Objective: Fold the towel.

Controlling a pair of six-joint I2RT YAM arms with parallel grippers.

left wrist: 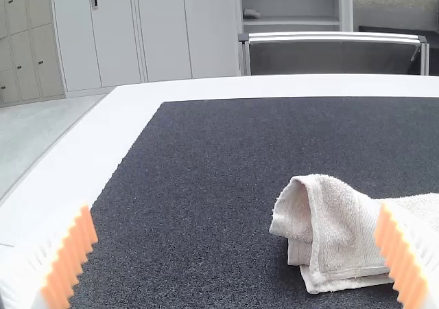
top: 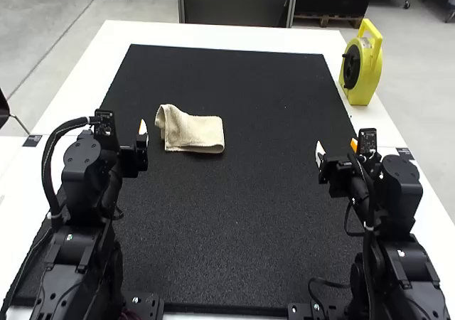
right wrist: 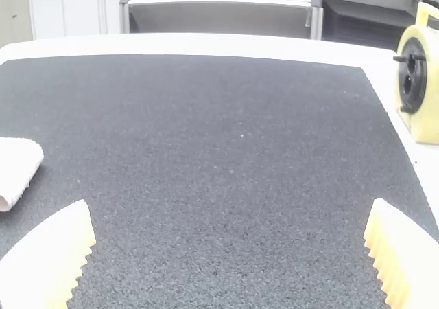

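And here the beige towel (top: 199,132) is lying folded on the black mat (top: 242,227), one end curling up near the left gripper (top: 141,129), whose fingers are standing wide apart, gripping nothing; the right gripper (top: 336,148) is gaping too, empty, while a yellow cable reel (top: 370,71) is standing upright on the white table (top: 213,37).

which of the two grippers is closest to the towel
The left gripper: in the high view only a narrow gap separates it from the towel, while the right gripper is well across the mat.
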